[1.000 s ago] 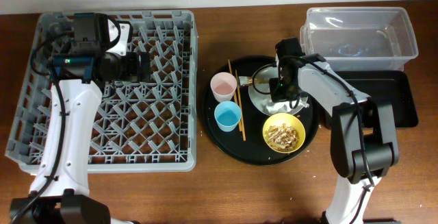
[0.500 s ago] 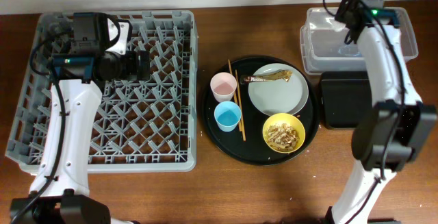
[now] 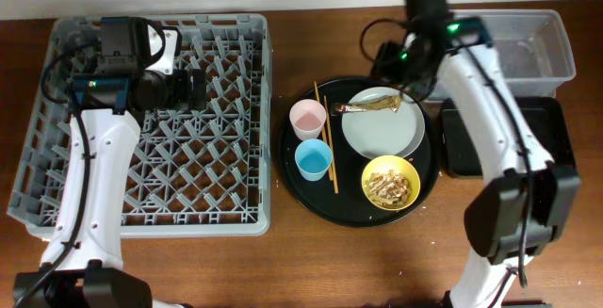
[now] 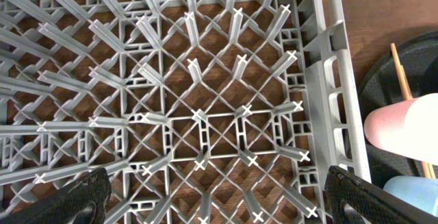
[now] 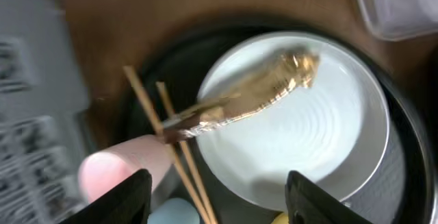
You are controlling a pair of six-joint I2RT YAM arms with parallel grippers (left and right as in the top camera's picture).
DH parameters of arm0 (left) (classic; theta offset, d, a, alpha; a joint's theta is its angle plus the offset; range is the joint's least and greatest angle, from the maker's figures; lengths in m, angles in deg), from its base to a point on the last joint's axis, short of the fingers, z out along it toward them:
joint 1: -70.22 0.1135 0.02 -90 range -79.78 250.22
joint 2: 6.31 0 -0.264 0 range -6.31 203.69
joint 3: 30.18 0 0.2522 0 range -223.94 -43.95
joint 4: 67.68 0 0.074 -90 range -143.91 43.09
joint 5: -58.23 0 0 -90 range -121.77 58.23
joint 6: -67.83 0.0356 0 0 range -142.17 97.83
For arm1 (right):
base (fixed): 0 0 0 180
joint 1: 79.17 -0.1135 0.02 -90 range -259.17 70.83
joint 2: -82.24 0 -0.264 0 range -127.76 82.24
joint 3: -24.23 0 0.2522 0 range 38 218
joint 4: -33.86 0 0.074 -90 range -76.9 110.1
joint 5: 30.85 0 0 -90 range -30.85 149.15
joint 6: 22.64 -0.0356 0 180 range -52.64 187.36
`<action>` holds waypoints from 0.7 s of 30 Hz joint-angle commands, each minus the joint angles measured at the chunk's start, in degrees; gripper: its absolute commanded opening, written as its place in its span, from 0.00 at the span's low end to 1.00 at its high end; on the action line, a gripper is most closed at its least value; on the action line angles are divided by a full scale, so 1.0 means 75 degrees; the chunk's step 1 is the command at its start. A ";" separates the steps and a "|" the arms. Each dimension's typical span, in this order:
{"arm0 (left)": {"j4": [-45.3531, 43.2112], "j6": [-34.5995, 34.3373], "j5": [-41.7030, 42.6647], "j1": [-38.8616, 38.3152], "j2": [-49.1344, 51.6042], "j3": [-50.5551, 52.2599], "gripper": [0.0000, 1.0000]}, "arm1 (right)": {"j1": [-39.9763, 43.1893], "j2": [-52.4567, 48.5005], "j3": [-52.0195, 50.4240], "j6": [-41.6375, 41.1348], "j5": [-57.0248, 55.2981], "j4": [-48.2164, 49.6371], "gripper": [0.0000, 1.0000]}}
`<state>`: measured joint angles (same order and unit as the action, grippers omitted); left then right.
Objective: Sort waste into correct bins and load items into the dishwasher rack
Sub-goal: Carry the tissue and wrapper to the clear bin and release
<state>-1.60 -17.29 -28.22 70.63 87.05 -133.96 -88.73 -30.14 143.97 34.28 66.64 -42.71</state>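
The grey dishwasher rack (image 3: 266, 138) fills the left, and my left gripper (image 3: 193, 89) hangs open over its pegs (image 4: 205, 101), holding nothing. On the round black tray (image 3: 306, 190) sit the white plate (image 3: 382, 134) with a brown-gold wrapper (image 3: 370, 106), a yellow bowl (image 3: 391, 183) of food scraps, the pink cup (image 3: 307, 118), the blue cup (image 3: 313, 160) and the chopsticks (image 3: 328, 148). My right gripper (image 3: 394, 68) hovers open above the tray's far edge. In the right wrist view the wrapper (image 5: 253, 94) lies across the plate (image 5: 301, 142), ahead of the empty gripper (image 5: 219, 203).
The clear tub (image 3: 537, 54) stands at the back right, with the shallow black tray (image 3: 556, 143) just in front of it. The pink cup (image 4: 404, 125) and blue cup (image 4: 414, 186) stand close to the rack's right wall. Bare wood lies along the table's front.
My right gripper left the plate, swung over the clear tub, and came back above the round tray with its jaws opened. The white napkin is gone from the plate. The left arm stayed still.
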 commanded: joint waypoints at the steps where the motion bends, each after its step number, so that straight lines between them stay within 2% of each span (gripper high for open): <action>1: -0.0009 -0.0047 -0.0023 0.0020 0.0038 -0.0160 1.00 | -0.0140 -0.0067 -0.1087 -0.1673 -0.0892 0.0947 0.63; 6: -0.0029 -0.0047 -0.0023 0.0020 0.0038 -0.0160 1.00 | -0.0140 -0.0082 -0.3407 -0.1912 -0.0863 0.3710 0.58; 10: -0.0058 -0.0047 -0.0023 0.0020 0.0041 -0.0160 1.00 | -0.0140 -0.0525 -0.3861 -0.1574 -0.0863 0.4628 0.53; 12: -0.0052 -0.0047 -0.0020 0.0020 0.0041 -0.0160 1.00 | -0.0137 -0.0822 -0.3858 -0.1174 -0.0863 0.5117 0.36; 16: -0.0050 -0.0047 -0.0023 0.0020 0.0041 -0.0160 1.00 | -0.0122 -0.0854 -0.3858 -0.0393 -0.0921 0.5286 0.04; 18: -0.0050 -0.0044 -0.0023 0.0020 0.0041 -0.0160 1.00 | -0.0122 -0.0822 -0.3809 0.0166 -0.0799 0.5021 0.04; 21: -0.0055 -0.0047 -0.0023 0.0020 0.0041 -0.0160 1.00 | -0.0111 -0.0003 -0.2943 0.1250 -0.0402 0.3462 0.04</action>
<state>-1.86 -17.29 -28.20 70.63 87.07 -133.96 -89.50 -35.03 116.82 36.75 62.09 -10.45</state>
